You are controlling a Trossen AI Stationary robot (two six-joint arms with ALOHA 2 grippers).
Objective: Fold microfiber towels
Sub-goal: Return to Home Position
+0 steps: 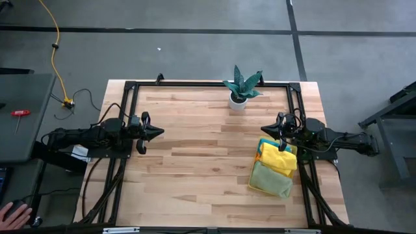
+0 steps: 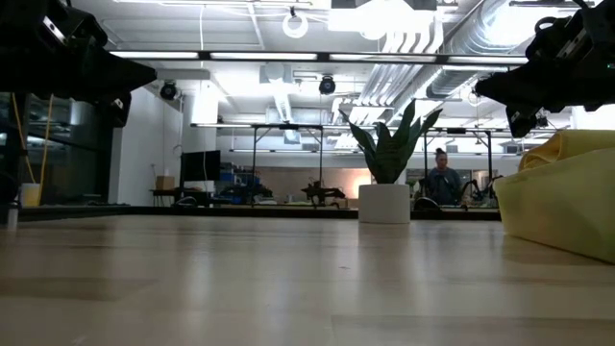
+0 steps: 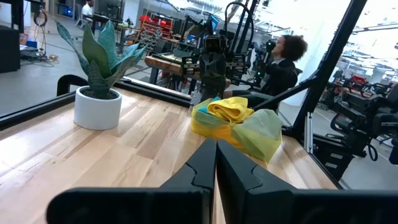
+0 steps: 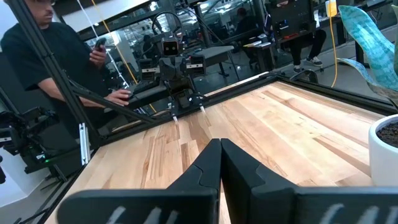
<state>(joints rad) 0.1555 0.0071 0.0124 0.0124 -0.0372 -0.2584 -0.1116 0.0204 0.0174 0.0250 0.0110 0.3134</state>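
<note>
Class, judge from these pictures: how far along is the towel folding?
Done: towels piled in the tray. In hand: nothing; left gripper and right gripper are shut and empty. Left: no loose towel shows, so probably only parking the arms.

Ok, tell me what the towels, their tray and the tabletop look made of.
The towels: soft matte fabric, since they slump in rumpled folds. The tray: probably plastic, smooth and slightly translucent yellow, with a wall that holds its shape. The tabletop: pale wood strips with a light satin finish; grain and joints show.
</note>
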